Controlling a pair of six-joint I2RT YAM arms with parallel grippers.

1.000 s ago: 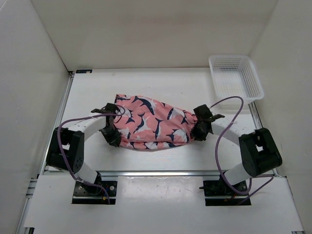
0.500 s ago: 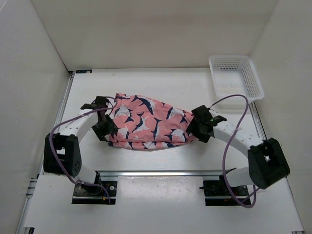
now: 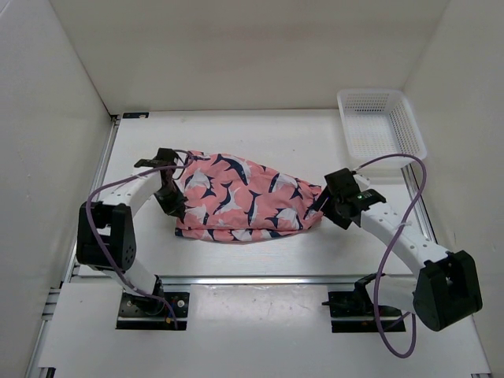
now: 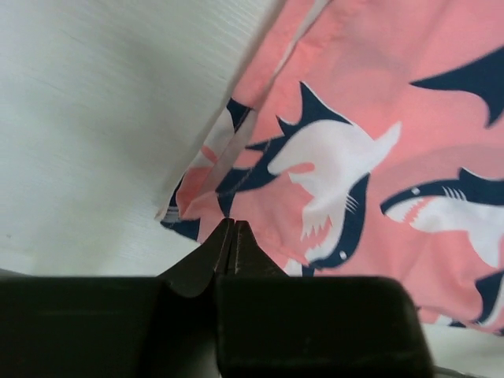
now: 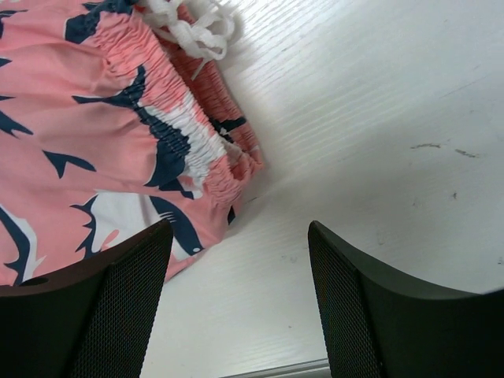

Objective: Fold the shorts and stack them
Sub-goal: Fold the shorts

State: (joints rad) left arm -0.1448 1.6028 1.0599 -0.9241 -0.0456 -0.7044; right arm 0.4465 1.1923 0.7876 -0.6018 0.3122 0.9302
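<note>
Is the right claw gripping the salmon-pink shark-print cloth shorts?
No, the right gripper is open, only bare white table between its fingers, the shorts alongside.

1 pair of shorts [image 3: 244, 201], 1 white mesh basket [image 3: 381, 126], 2 arms: left arm [image 3: 130, 195], right arm [image 3: 394, 230].

The shorts [image 3: 240, 197] lie mid-frame on the desk [image 3: 291, 138], between the left gripper [image 3: 172, 201] and the right gripper [image 3: 327, 206]; the basket [image 3: 380, 126] sits upper right.
</note>
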